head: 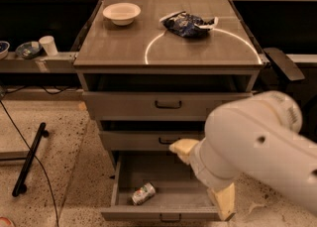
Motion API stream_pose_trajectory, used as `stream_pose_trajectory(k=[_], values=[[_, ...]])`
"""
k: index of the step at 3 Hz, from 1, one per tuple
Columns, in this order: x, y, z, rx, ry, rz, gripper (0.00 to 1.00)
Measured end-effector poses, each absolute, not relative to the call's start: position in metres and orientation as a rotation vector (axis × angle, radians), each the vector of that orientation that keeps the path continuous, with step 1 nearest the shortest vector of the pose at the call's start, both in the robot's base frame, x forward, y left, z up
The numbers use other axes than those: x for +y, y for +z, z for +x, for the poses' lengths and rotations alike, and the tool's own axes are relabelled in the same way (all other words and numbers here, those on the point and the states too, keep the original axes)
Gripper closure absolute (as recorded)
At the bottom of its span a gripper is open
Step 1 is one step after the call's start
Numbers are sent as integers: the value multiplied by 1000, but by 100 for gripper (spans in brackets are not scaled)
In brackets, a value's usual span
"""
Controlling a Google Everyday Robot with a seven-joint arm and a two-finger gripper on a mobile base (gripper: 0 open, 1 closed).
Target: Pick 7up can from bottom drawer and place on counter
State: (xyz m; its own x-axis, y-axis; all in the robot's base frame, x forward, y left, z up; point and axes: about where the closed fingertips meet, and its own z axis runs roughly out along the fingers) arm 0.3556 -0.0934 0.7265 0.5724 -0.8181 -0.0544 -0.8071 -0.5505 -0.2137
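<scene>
We see the 7up can [143, 194] lying on its side in the pulled-out bottom drawer [163, 214], toward its front left. Our hand [202, 179] hangs over the drawer's right side, apart from the can, its two pale fingers [182, 147] spread and holding nothing. On the counter [119, 47] sit a white bowl [121, 13] and a dark blue bag [188, 24].
</scene>
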Motion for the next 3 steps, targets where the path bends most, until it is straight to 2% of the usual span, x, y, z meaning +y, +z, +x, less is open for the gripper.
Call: stream_pose_trajectory(k=[1,2,3], values=[[-102,667,361,1293,-153,-2587,0],[-95,676,371,1280,-187,-2550,0],[-69,638,373,1169,-104,-2654,0]])
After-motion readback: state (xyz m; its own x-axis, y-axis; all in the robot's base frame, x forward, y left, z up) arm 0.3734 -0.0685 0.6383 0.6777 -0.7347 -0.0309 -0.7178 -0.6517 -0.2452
